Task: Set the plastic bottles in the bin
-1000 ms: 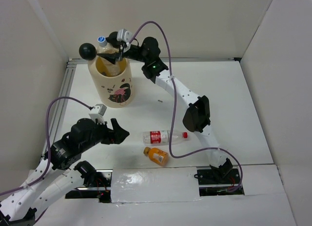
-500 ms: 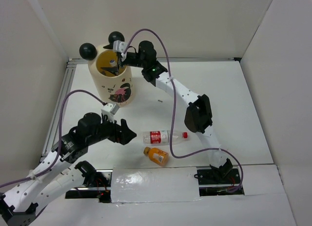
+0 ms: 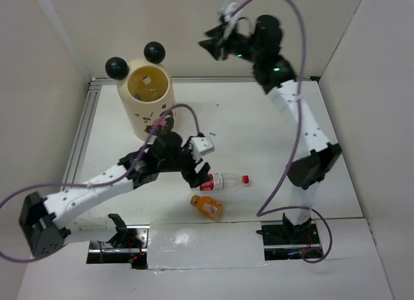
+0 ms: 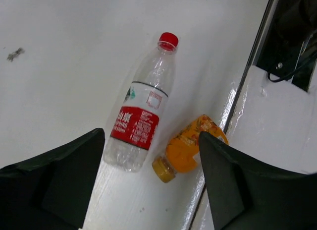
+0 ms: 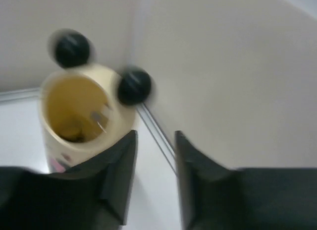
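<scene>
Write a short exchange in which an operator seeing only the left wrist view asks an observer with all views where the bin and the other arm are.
Operator: I see a clear plastic bottle with a red label and a short orange plastic bottle. Where is the tall cream-yellow cylindrical bin?
Observer: It stands upright at the far left of the table.
Operator: Is the right pincer in the way?
Observer: No, it hangs high near the back wall, right of the bin, holding nothing.
</scene>
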Controlling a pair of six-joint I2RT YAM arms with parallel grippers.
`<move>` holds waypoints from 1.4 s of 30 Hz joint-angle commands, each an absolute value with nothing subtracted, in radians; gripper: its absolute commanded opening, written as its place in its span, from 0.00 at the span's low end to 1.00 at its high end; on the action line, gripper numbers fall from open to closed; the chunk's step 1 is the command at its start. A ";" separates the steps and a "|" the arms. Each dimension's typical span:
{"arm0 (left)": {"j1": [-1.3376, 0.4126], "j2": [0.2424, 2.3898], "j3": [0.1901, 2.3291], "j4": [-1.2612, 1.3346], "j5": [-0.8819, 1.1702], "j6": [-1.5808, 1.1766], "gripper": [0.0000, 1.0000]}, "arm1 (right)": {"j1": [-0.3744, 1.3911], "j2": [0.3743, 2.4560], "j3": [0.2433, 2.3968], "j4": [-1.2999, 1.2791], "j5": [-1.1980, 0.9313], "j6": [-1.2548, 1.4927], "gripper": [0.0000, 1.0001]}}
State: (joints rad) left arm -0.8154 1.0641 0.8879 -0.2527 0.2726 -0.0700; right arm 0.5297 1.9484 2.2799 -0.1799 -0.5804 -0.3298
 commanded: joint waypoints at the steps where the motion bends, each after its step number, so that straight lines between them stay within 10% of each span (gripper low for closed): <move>1: -0.908 1.266 1.012 -0.216 0.239 0.138 0.86 | 0.301 1.839 2.153 -0.519 -0.553 -0.279 0.50; 4: -0.968 1.392 1.095 -0.225 0.195 0.184 0.79 | 0.053 1.758 1.987 -0.655 -0.748 -0.319 1.00; 11: -1.055 1.649 1.228 -0.209 0.089 0.216 1.00 | -0.316 1.491 1.585 -0.699 -0.948 -0.457 1.00; 20: -1.083 1.948 1.328 -0.227 -0.169 0.161 0.95 | -0.374 1.290 1.307 -0.684 -1.040 -0.508 1.00; 24: -1.083 1.948 1.328 -0.252 -0.190 0.129 0.67 | -0.383 1.281 1.273 -0.698 -1.072 -0.521 1.00; 26: -1.083 1.909 1.318 -0.252 -0.207 0.098 0.18 | -0.383 1.269 1.249 -0.707 -1.083 -0.540 1.00; 34: -0.951 1.599 1.474 -0.291 -0.137 0.084 0.12 | -0.371 1.239 1.137 -0.738 -1.140 -0.702 1.00; 37: -0.816 1.482 1.541 -0.266 -0.051 0.075 0.12 | -0.336 1.239 1.104 -0.738 -1.167 -0.738 0.80; 40: -0.637 1.349 1.536 -0.125 0.046 0.084 0.12 | -0.305 1.249 1.066 -0.724 -1.167 -0.738 0.21; 42: -0.568 1.329 1.503 -0.036 0.055 0.084 0.12 | -0.291 1.249 1.057 -0.710 -1.167 -0.738 0.14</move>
State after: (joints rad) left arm -0.6575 1.3899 1.5227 -0.1909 -0.0368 0.0940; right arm -0.3111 1.2682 1.0698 -0.7227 -1.1267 -0.7036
